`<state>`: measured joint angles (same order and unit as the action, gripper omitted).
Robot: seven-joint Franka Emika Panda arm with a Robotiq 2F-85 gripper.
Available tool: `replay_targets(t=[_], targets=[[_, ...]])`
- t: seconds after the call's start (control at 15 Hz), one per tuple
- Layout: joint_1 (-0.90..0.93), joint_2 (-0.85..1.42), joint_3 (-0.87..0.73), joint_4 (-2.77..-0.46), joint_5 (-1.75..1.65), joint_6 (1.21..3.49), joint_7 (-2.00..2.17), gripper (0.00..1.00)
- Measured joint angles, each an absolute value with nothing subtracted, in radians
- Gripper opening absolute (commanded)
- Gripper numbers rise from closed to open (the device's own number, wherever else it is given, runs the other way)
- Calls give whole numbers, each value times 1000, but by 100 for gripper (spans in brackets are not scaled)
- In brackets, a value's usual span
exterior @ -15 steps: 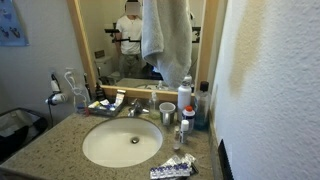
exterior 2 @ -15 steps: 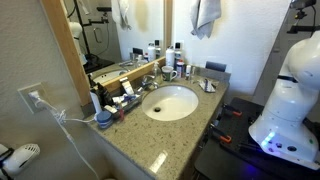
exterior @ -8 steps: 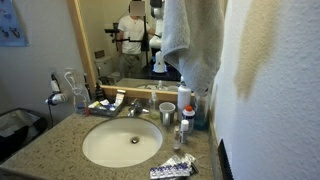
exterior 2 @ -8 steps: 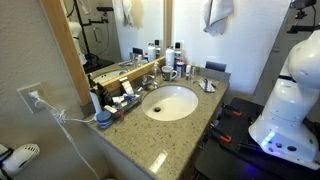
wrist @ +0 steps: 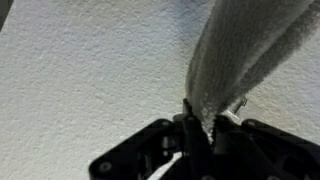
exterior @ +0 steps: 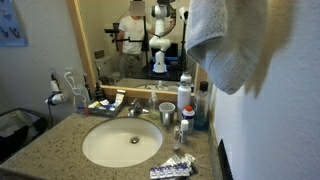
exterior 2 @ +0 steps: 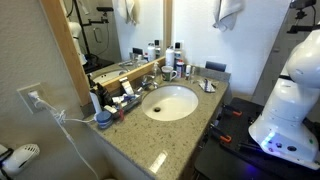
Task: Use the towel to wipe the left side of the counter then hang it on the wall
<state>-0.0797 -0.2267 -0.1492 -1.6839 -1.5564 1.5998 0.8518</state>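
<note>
The pale grey-white towel [exterior: 232, 45] hangs high in the air in front of the white stucco wall [exterior: 265, 120]. It also shows near the top edge in an exterior view [exterior 2: 229, 11] and in the wrist view [wrist: 240, 55]. My gripper [wrist: 197, 125] is shut on the towel's end, with the rough wall filling the wrist view behind it [wrist: 80, 70]. In both exterior views the gripper itself is hidden above the frame. The speckled granite counter [exterior: 45, 150] with its oval white sink [exterior: 122, 142] lies below; the counter also shows in the other exterior view [exterior 2: 150, 135].
Bottles, a cup [exterior: 167, 113] and toiletries crowd the counter's back edge under the wood-framed mirror [exterior: 80, 50]. A flat packet [exterior: 172, 168] lies at the front edge. A hair dryer's cord [exterior 2: 60, 115] runs from a wall outlet. The robot's white base [exterior 2: 290, 95] stands beside the vanity.
The towel has moved up and sideways along the wall, away from the mirror, towards the upper corner of both exterior views. The counter items have not moved.
</note>
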Motion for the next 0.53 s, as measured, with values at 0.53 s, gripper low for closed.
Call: replay_targets(t=[0.53], targets=[[-97,-147,-157,-1624,-1546,1625,854,2]])
